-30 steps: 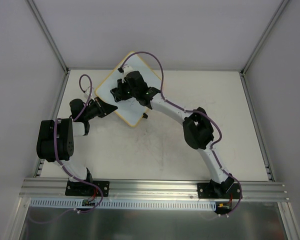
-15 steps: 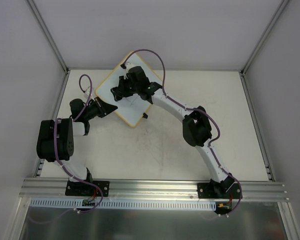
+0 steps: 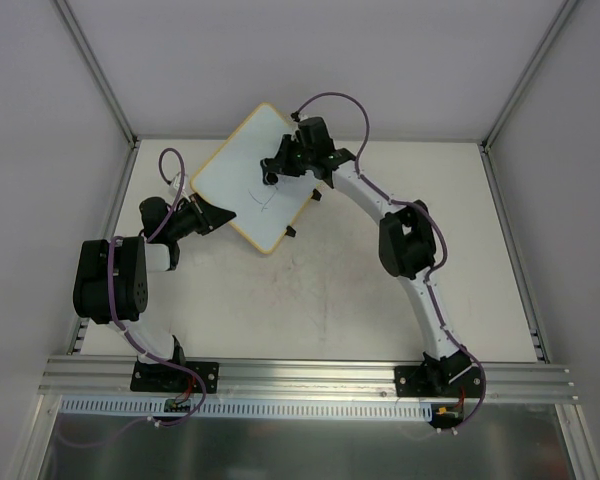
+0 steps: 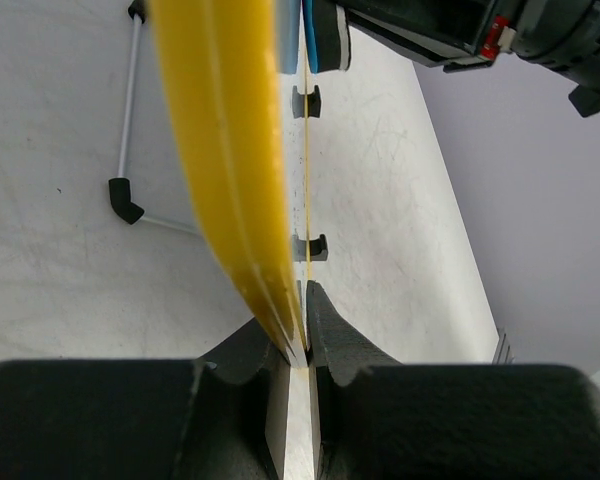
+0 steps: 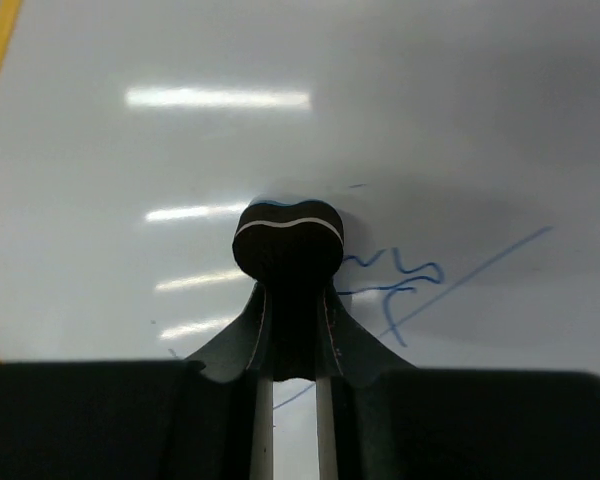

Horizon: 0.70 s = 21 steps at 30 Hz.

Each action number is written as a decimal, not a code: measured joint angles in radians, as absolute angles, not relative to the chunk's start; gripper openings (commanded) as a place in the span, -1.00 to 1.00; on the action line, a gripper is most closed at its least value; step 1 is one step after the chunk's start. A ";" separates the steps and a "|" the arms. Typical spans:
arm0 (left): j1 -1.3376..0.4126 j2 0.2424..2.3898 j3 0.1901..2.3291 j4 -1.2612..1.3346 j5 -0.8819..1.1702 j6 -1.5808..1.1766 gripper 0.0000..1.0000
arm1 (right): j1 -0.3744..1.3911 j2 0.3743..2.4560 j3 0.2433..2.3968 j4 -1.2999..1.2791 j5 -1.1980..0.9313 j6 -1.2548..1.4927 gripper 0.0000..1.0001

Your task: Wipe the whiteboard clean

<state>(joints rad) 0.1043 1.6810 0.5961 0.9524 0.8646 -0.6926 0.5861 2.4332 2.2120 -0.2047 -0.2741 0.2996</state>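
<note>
Left hand (image 4: 302, 300) is pinching the yellow rim of the whiteboard (image 3: 242, 165) on its near left side, with the fingers pressed tight on the edge. Right hand (image 3: 272, 170) comes in from the whiteboard's right side and is over the white face. Its fingers are pressed together on a small dark thing (image 5: 287, 240) with a thin white line, and I cannot tell what that thing is. Blue pen marks (image 5: 412, 270) lie on the white face just beside the dark thing. Two black clip feet (image 3: 291, 232) stick out from the whiteboard's right rim. The whiteboard is turned like a diamond at the back of the counter (image 3: 340, 300).
</note>
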 measured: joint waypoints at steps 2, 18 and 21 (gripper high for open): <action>0.104 1.681 0.596 0.955 0.870 -0.692 -1.00 | 0.560 2.437 2.212 -0.226 -0.265 0.306 -1.00; 0.104 1.683 0.602 0.956 0.891 -0.690 -1.00 | 0.418 2.481 2.212 -0.338 -0.229 0.339 -1.00; 0.104 1.683 0.602 0.957 0.893 -0.690 -1.00 | 0.414 2.482 2.212 -0.356 -0.212 0.336 -1.00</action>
<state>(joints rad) 0.1043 1.6829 0.6018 0.9569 0.8928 -0.6895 0.4137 2.4821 2.2120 -0.3565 -0.2115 0.3355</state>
